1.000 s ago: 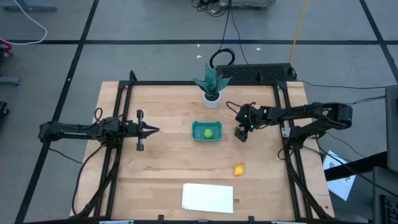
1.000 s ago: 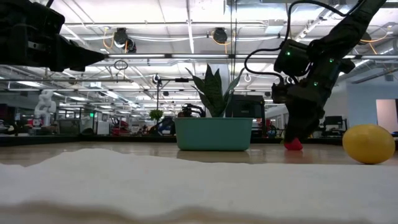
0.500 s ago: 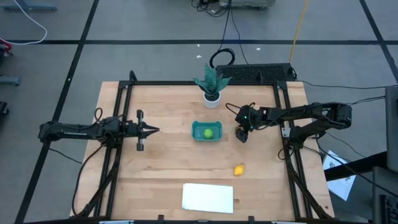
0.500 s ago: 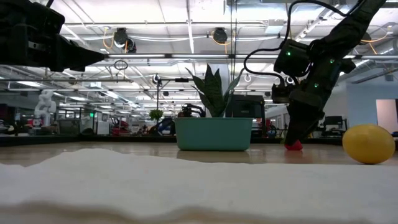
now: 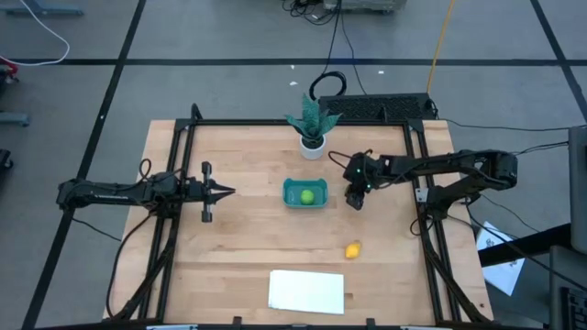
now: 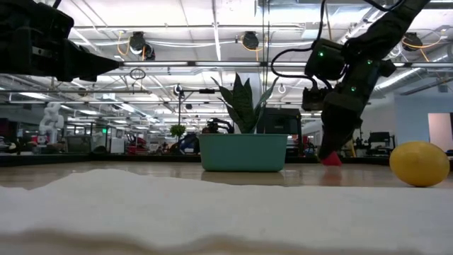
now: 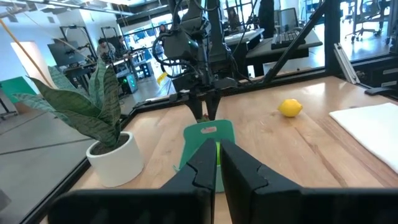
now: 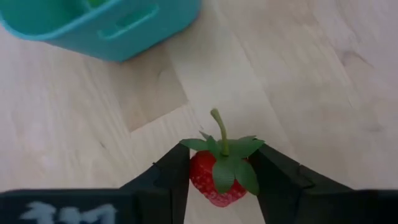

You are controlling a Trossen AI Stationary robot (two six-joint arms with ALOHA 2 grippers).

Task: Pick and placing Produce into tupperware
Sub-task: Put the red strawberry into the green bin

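Observation:
A small red strawberry (image 8: 214, 180) with a green leaf cap sits between the fingers of my right gripper (image 8: 219, 163), just right of the teal tupperware (image 5: 293, 201). The gripper is shut on it (image 5: 355, 199). A round lime-green fruit (image 5: 307, 195) lies inside the tupperware. The yellow lemon (image 5: 352, 249) rests on the table nearer the front edge. My left gripper (image 5: 229, 191) is shut and hovers left of the tupperware, pointing at it. My right gripper pinches the strawberry's two opposite sides (image 8: 194, 177) between its two fingers. The fingers (image 6: 333, 138) come from above, pointing down with a slight slant. The strawberry (image 6: 330, 159) sits at their free ends, leaf cap and stem facing toward the wrist, lifted a little off the table.
A potted plant in a white pot (image 5: 312, 137) stands behind the tupperware at the far edge. A flat white sheet (image 5: 306, 291) lies near the front edge. Dark frame rails (image 5: 174, 183) run along both sides of the table.
My right gripper has shut on the strawberry, which stood on the table between its open fingers a second ago. It has then risen a little, lifting the strawberry just off the wood.

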